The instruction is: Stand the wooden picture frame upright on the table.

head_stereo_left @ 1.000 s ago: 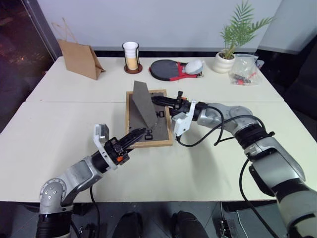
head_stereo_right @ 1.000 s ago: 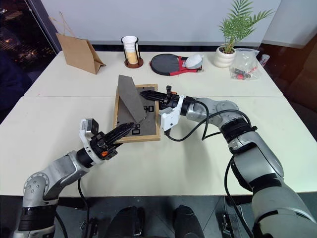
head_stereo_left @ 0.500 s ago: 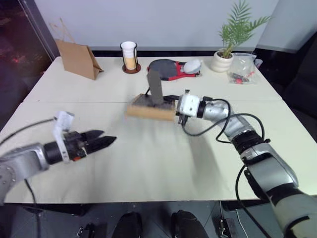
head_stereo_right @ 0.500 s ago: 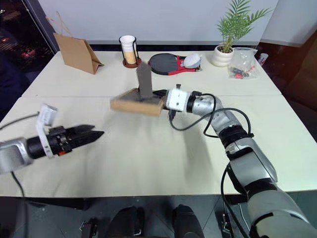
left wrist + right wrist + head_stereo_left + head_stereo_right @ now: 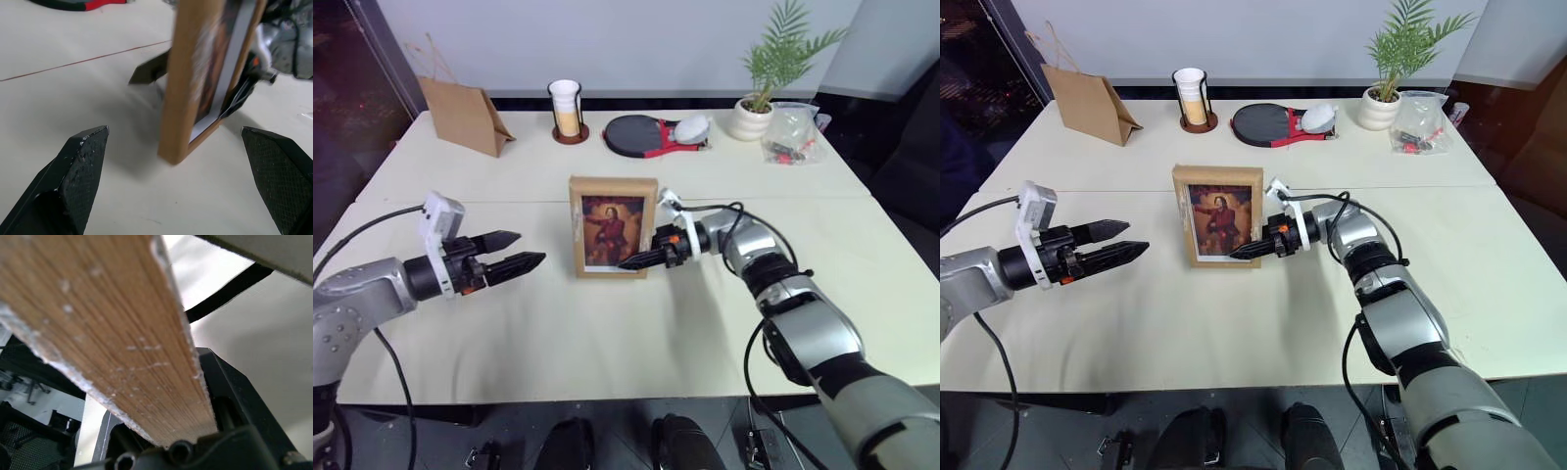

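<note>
Wooden picture frame (image 5: pixel 613 226) upright, right gripper (image 5: pixel 636 261) clamping corner; left gripper (image 5: pixel 530 249) spread; wrist view reveals rear stand (image 5: pixel 149 71).

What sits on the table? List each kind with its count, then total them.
wooden picture frame: 1
brown paper bag: 1
cup in a dark holder: 1
table-tennis paddle: 1
white object on the paddle's handle: 1
potted plant: 1
clear plastic bag: 1
Total: 7 on the table

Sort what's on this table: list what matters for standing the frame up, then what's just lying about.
Job: wooden picture frame, table, right claw gripping the frame's lower corner, left claw open beside it.

Lying about: paper bag, cup, paddle, white object on its handle, potted plant, plastic bag.
</note>
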Robot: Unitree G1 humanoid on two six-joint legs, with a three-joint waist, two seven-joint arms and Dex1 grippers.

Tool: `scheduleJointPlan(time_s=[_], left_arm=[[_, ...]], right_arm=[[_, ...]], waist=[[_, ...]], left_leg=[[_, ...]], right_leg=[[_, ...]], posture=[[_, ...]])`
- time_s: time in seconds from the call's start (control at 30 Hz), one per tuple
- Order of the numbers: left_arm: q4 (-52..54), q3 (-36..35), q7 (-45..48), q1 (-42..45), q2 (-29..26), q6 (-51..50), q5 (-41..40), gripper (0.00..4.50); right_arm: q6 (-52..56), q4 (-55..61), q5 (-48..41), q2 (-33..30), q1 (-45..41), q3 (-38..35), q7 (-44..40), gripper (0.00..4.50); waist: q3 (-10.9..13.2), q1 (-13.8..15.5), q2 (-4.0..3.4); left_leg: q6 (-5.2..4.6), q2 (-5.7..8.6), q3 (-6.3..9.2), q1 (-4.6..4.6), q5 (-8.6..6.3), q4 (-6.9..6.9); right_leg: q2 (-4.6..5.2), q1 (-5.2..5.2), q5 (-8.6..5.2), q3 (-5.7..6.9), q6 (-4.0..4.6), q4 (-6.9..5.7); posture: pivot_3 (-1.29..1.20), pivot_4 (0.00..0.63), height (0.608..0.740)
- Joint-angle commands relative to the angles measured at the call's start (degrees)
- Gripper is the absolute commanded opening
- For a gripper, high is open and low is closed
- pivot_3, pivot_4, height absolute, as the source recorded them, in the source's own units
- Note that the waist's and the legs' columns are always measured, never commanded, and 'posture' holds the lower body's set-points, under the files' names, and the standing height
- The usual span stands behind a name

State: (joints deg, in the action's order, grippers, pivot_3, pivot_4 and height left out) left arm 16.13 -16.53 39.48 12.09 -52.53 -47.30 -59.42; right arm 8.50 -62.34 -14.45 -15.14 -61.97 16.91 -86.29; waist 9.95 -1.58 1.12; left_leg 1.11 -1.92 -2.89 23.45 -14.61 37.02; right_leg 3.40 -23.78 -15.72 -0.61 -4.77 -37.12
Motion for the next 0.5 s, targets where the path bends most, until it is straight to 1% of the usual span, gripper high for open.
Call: scheduleJointPlan(time_s=[0.03, 0.17, 0.23, 0.3, 0.37, 0.4, 0.47, 0.5], left_arm=[[2.05, -1.39, -0.60, 0.81, 0.66, -0.39, 0.47, 4.44], [2.37, -1.87, -0.81, 1.37, 1.11, -1.17, 0.42, 4.44], [2.31, -1.95, -0.76, 1.51, 1.32, -1.38, 0.47, 4.50], [2.59, -2.02, -0.53, 1.35, 1.39, -1.61, 0.33, 4.50], [3.21, -1.77, 0.62, 0.83, 0.84, -1.46, 0.73, 4.50], [3.40, -1.77, 1.10, 0.58, 0.70, -1.38, 0.84, 4.50], [3.58, -1.74, 2.76, -0.20, 0.19, -0.41, 2.06, 4.50], [3.71, -1.75, 4.00, -0.73, -0.24, 0.36, 2.96, 4.50]], right_arm=[[-2.65, -4.59, 2.79, 2.30, -1.38, -2.09, 0.83, 1.12], [-2.58, -7.34, 5.36, 3.12, -0.99, -3.26, 0.81, 1.12], [-1.94, -7.42, 5.98, 2.78, -0.60, -4.11, 0.36, 2.14], [-2.53, -6.76, 6.79, 1.84, 0.00, -4.68, 0.18, 2.99], [-3.78, -4.65, 7.59, -0.41, 1.02, -5.24, 0.53, 4.04], [-3.80, -3.37, 7.61, -1.66, 1.52, -5.76, 0.22, 4.46], [-4.32, 2.07, 7.76, -6.14, 3.78, -6.80, 0.48, 4.46], [-3.16, 7.37, 7.05, -9.53, 5.85, -7.98, 0.56, 4.46]], waist=[[0.00, -0.30, 0.00], [-0.01, -0.84, 0.01], [-0.01, -0.84, 0.02], [-0.01, -0.91, 0.01], [-0.01, -0.97, 0.01], [-0.01, -0.97, 0.00], [-0.01, -0.74, 0.01], [0.00, -0.58, 0.00]], left_leg=[[0.00, 0.02, -0.02, 0.02, 0.00, 0.00], [0.01, 0.07, -0.01, 0.02, 0.00, 0.03], [0.01, 0.08, 0.01, -0.01, 0.00, 0.03], [0.03, 0.08, 0.03, -0.01, 0.00, 0.02], [0.04, 0.08, 0.03, -0.01, -0.01, 0.00], [0.04, 0.08, 0.02, 0.00, -0.01, -0.01], [0.04, 0.09, 0.02, 0.00, -0.01, -0.02], [0.04, 0.10, 0.03, 0.00, -0.01, -0.01]], right_leg=[[0.04, -0.02, 0.00, -0.01, 0.00, 0.00], [0.12, 0.00, 0.01, -0.01, -0.01, -0.02], [0.14, 0.02, 0.01, 0.00, -0.01, -0.05], [0.14, 0.01, 0.01, 0.01, 0.00, -0.05], [0.15, 0.00, 0.01, 0.00, 0.00, -0.05], [0.16, -0.02, 0.01, -0.01, 0.00, -0.04], [0.19, -0.01, 0.01, -0.01, 0.00, -0.04], [0.21, 0.00, 0.01, 0.00, 0.00, -0.02]], posture=[[0.00, 0.150, 0.740], [0.00, 0.150, 0.740], [0.00, 0.150, 0.740], [0.00, 0.150, 0.740], [0.00, 0.150, 0.740], [0.00, 0.150, 0.740], [0.00, 0.150, 0.740], [0.00, 0.150, 0.740]])
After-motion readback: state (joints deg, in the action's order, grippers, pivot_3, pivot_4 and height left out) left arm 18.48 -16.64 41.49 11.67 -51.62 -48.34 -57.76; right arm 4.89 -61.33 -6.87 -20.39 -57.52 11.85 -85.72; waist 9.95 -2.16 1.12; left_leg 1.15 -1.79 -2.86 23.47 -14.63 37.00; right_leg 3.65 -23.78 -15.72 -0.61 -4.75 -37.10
